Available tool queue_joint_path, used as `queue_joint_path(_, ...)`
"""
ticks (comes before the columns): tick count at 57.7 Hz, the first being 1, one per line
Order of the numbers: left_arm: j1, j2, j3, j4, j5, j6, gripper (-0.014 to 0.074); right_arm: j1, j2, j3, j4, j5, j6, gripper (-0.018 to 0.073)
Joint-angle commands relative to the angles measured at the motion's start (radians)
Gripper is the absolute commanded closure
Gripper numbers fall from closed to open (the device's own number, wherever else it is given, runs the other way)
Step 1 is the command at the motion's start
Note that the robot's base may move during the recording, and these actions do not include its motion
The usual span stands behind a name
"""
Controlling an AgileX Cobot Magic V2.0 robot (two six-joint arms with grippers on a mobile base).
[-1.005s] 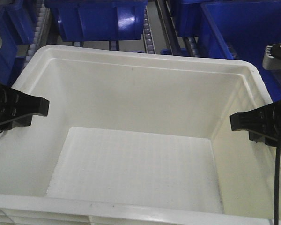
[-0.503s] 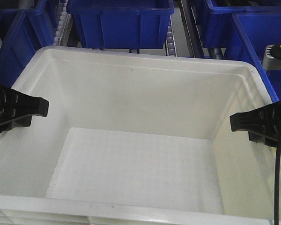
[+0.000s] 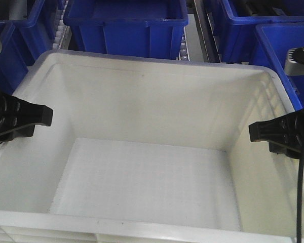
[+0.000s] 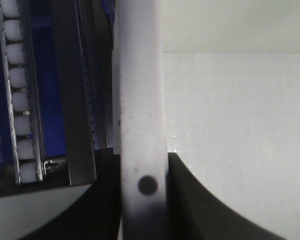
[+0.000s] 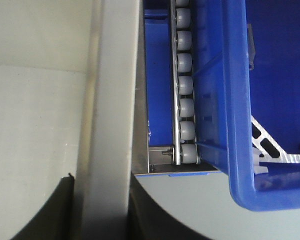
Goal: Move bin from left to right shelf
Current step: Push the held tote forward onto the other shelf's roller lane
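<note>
L pincer (image 3: pixel 21 119), at the left edge of the frame, is closed narrow on the left wall of the white bin (image 3: pixel 152 65). In the left wrist view this wall runs straight between its two black fingers (image 4: pixel 200 210), one inside and one outside. I think the grip is like this because the thin rim is the only part a pincer can take.

The bin fills the middle and bottom of the frame. It is empty and is held between both arms, in front of the blue bins (image 3: pixel 124 30). What is under it I cannot tell.

R pincer (image 3: pixel 282 132), at the right edge, clamps the opposite wall in the same manner, at approx. the same height, prob. so that the load is balanced and the bin sits level.

Count: 1 white bin, 2 pincers, min. 4 blue bins along the top of the frame, all cut by the border, and 2 roller tracks (image 3: pixel 183 46) between them.

In my judgement the task is midway: the bin is in the grip, not released.
</note>
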Motion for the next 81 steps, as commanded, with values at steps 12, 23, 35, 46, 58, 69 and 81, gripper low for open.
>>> queue_joint_path(12,-0.003,-0.035,-0.038,0.051,-0.081,0.005,0.0603,0.000,-0.022,-0.039,-0.095,0.038,-0.023,0.0557)
queue_joint_path(23,-0.003,-0.035,-0.038,0.051,-0.081,0.005,0.0603,0.000,-0.022,-0.039,-0.095,0.038,-0.023,0.0557)
queue_joint_path(35,-0.003,-0.035,-0.038,0.051,-0.081,0.005,0.0603,0.000,-0.022,-0.039,-0.095,0.038,-0.023,0.0557)
queue_joint_path(46,-0.003,-0.035,-0.038,0.051,-0.081,0.005,0.0603,0.000,-0.022,-0.039,-0.095,0.038,-0.023,0.0557)
queue_joint_path(58,-0.003,-0.035,-0.038,0.051,-0.081,0.005,0.0603,0.000,-0.022,-0.052,-0.096,0.017,-0.023,0.0557)
queue_joint_path(69,-0.003,-0.035,-0.038,0.051,-0.080,0.005,0.0603,0.000,-0.022,-0.054,-0.098,-0.003,-0.026,0.0557)
queue_joint_path(81,-0.003,-0.035,-0.038,0.051,-0.081,0.005,0.0603,0.000,-0.022,-0.054,-0.095,-0.001,-0.026,0.0557)
